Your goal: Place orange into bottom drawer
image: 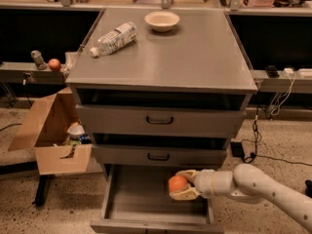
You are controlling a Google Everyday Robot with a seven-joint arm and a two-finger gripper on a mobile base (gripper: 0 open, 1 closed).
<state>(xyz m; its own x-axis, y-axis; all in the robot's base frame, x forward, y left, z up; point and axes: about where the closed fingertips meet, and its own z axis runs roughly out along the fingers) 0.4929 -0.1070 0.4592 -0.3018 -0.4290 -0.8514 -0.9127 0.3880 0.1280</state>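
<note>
The orange (177, 183) is round and plain, held between the fingers of my gripper (183, 184). The gripper is shut on it and reaches in from the right on a white arm. It hangs over the right part of the open bottom drawer (141, 201), a wide shallow grey tray pulled out of the cabinet. The drawer's bare floor shows to the left of the orange. I cannot tell whether the orange touches the floor.
Two upper drawers with black handles (160, 120) sit slightly ajar above. On the cabinet top lie a plastic bottle (114, 38) and a cream bowl (162, 20). A cardboard box (54, 135) stands at the left, and a small red-orange fruit (54, 64) rests on a ledge. Cables (258, 130) run at the right.
</note>
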